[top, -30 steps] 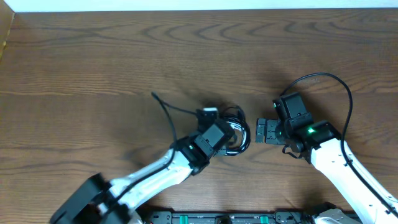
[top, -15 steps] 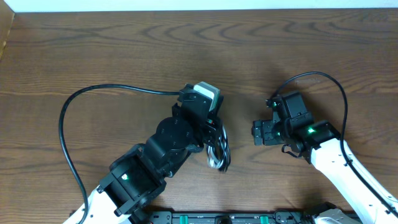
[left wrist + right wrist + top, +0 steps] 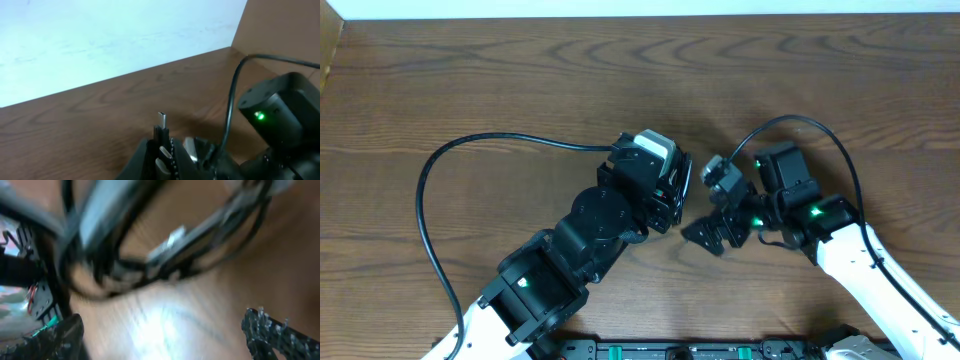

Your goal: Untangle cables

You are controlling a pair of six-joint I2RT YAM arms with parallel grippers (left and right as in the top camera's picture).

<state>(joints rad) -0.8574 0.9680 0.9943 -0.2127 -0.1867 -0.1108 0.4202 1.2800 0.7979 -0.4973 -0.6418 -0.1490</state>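
Note:
In the left wrist view my left gripper (image 3: 167,146) is shut on the cables. A black plug end (image 3: 161,121) sticks up above the jaws, and pale strands (image 3: 163,153) are pinched between them. Overhead, the left gripper (image 3: 672,200) is raised above the table and the arm hides most of the bundle. My right gripper (image 3: 713,207) stands open just to its right, with one finger on each side of the gap. The right wrist view is blurred. It shows black loops (image 3: 125,272) and a white plug (image 3: 170,239) ahead of the open right gripper (image 3: 167,337), with nothing between the fingers.
A thick black arm wire (image 3: 430,190) arcs over the table at the left, and another (image 3: 840,150) loops above the right arm. The wooden table (image 3: 520,80) stretches back to a pale wall edge. The arm bases (image 3: 680,350) sit at the front edge.
The left arm has risen with the cables. The bundle that hung below its jaws half a second ago is now drawn up. The right gripper has turned and moved left, close to the left gripper.

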